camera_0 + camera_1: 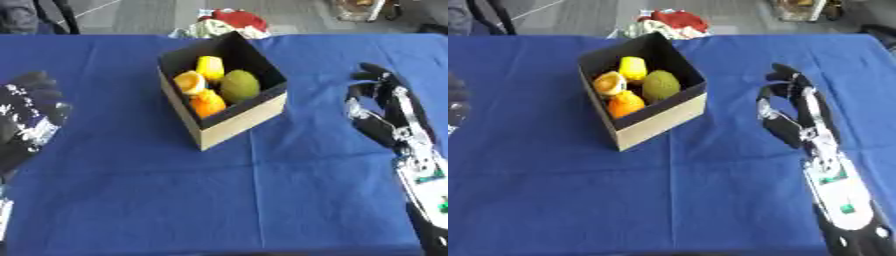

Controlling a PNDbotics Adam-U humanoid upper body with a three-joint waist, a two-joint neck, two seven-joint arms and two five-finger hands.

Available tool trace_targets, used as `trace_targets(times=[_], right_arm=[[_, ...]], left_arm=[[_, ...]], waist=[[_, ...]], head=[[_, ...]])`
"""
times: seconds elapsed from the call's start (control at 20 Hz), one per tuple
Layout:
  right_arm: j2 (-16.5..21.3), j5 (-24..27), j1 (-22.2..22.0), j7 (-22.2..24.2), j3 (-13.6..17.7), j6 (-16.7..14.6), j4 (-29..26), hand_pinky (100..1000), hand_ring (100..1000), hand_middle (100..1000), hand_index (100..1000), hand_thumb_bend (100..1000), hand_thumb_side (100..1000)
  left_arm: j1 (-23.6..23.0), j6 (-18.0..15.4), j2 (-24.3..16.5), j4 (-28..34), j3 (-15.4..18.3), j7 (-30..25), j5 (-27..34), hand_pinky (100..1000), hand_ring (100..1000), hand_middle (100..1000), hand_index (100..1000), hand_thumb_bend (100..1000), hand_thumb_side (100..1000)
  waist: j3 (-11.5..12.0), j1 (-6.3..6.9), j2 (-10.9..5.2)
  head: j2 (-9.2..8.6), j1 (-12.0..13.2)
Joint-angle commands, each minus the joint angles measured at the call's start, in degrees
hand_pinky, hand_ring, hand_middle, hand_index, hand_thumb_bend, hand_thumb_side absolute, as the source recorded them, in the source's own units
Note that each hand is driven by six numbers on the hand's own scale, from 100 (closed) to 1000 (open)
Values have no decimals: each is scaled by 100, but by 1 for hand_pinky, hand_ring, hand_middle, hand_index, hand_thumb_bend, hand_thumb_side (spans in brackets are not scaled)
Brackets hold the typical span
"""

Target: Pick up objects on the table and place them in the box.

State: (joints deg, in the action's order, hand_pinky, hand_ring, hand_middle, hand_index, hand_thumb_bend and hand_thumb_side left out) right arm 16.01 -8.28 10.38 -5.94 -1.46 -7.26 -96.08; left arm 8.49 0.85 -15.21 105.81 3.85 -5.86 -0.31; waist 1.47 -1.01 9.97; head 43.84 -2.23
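Note:
A cardboard box (241, 119) with a black inside stands on the blue tablecloth (262, 185), a little behind the middle. Inside lie a green round fruit (239, 86), an orange fruit (208, 104), a yellow piece (210, 67) and a yellow-orange piece (190, 82). My right hand (791, 107) hovers to the right of the box, apart from it, fingers relaxed and holding nothing. At the left edge my left hand (31, 107) hovers open, with nothing in it.
Beyond the table's far edge lies a red and white bundle (229, 22) on the floor. Chair legs (61, 15) show at the upper left. The blue cloth around the box carries no loose objects.

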Motion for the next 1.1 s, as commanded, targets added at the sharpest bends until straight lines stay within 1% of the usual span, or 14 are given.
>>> trace_targets(times=[0.05,0.25,0.6,1.1], right_arm=[[-7,42,-170,-38,27,-17,-456,804,706,716,867,107,100],[-61,62,-273,-50,24,47,-563,803,702,713,863,104,100],[-81,54,-287,-57,32,75,-607,799,693,704,849,100,100],[-112,81,-335,-64,29,85,-638,796,686,695,846,100,100]], left_arm=[[-1,-11,-3,86,-6,-43,-34,756,758,722,848,633,456],[-7,16,48,54,-6,-30,-62,754,753,720,848,631,456],[2,17,67,40,-5,-22,-72,752,750,715,844,626,454],[23,30,104,27,28,-57,-78,753,748,711,843,623,457]], waist=[[-27,-17,-62],[-72,-24,-53],[-100,-35,-36],[-63,-41,-44]], head=[[28,-14],[28,-15],[28,8],[28,36]])
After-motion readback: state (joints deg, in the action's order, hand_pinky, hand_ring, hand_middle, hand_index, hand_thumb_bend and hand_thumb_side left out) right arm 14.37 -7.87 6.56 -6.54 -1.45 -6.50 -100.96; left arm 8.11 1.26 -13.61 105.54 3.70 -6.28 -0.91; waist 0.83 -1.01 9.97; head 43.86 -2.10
